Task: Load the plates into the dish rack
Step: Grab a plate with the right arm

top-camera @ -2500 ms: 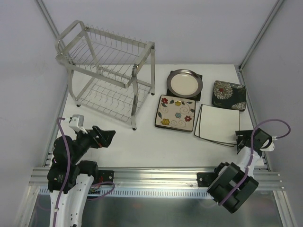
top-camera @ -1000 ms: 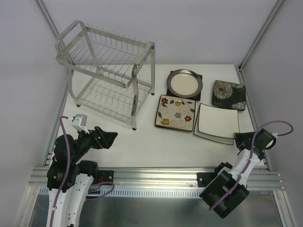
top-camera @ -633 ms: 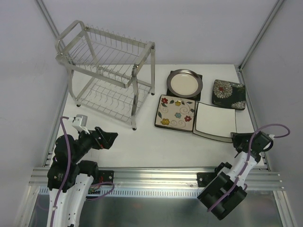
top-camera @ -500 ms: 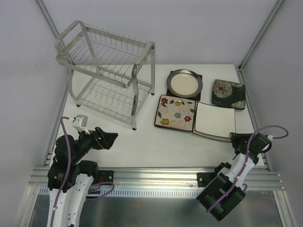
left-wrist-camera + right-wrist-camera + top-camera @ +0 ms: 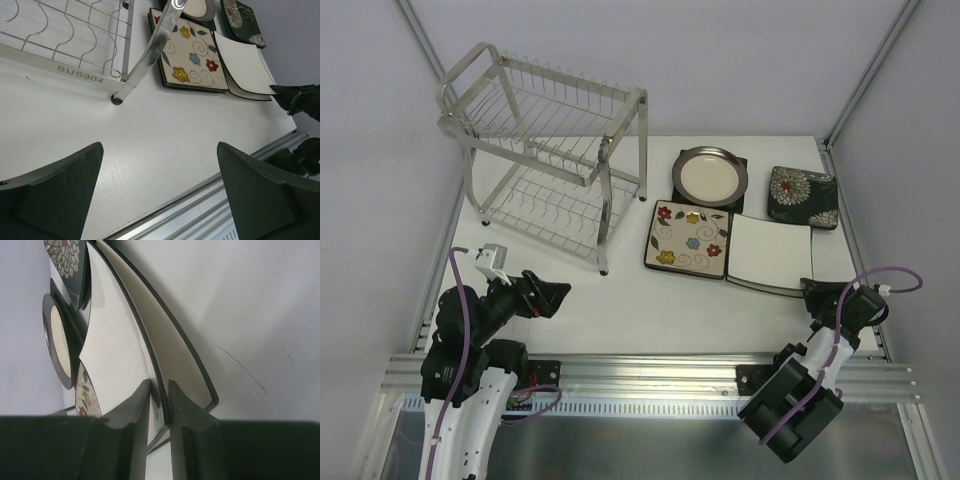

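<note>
Right hand [image 5: 159,384] sat low at the near right corner of the white square plate [image 5: 772,255], fingers drawn narrow with the black rim pinched between them. In the wrist view the held plate was tilted up off what looked like a second white plate beneath it, though this was not certain. Its left edge touched the flowered plate [image 5: 687,238]. Beyond these lay the round plate [image 5: 710,175], resting on a dark square plate [image 5: 739,162] of which only corners showed, and the dark plate with white blooms [image 5: 804,198] at the far right. All were on the surface [image 5: 650,300]. Progress was judged at the first pick: no plate was in the dish rack [image 5: 545,150], so the whole set remained to load. The rack stood well apart at the far left, both tiers showing only wire. Left hand [image 5: 558,292] hovered near the rack's front foot, fingers spread wide and holding nothing. Likely obstacles: the flowered plate crowding the held one, and the rack's front post and the left hand on the way across.
</note>
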Tool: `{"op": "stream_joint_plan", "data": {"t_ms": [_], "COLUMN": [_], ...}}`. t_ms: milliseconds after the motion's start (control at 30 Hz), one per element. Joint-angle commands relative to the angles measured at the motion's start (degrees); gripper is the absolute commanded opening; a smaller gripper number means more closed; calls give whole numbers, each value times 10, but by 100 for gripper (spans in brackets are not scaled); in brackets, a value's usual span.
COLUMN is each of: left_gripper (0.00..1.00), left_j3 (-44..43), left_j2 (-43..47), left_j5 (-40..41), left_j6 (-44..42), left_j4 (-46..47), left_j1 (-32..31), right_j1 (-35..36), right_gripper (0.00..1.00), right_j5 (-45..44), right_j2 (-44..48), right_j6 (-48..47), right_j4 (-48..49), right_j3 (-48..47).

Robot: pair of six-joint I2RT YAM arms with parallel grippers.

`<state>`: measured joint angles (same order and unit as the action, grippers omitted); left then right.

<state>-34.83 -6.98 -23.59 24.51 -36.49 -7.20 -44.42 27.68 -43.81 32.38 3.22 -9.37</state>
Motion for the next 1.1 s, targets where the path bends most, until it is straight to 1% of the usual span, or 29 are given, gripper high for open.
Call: {"op": "stream_joint_plan", "data": {"t_ms": [0,300,367,400,433,567,667,767,900,1067], "left_gripper": [99,99,99,99,99,99,99,99,99,99], "left_j3": [0,-3,-2,-2,0,3,-1,-16,-38,-60], "left_j2": [8,8,10,10,12,9,-2,-26,-55,-90], "left_j5": [-19,-25,-26,-26,-28,-32,-31,-33,-28,-33], "left_j6": [3,1,2,3,4,12,22,31,50,67], "left_j4": [9,7,7,6,7,5,5,5,5,5], "left_j1": [-5,-4,-5,-5,-4,-4,-4,-5,-5,-4], "right_j1": [6,6,6,6,6,6,6,6,7,12], "right_gripper": [19,21,17,11,9,4,0,1,1,1], "right_j5": [82,114,115,113,113,113,124,137,131,115], "right_j2": [-14,-3,-2,1,5,17,14,15,28,23], "right_j6": [-38,-60,-67,-66,-66,-58,-34,-8,12,11], "right_j4": [37,28,18,14,8,-4,-4,-3,-30,-102], "right_j3": [3,-11,-17,-22,-24,-36,-43,-50,-63,-110]}}
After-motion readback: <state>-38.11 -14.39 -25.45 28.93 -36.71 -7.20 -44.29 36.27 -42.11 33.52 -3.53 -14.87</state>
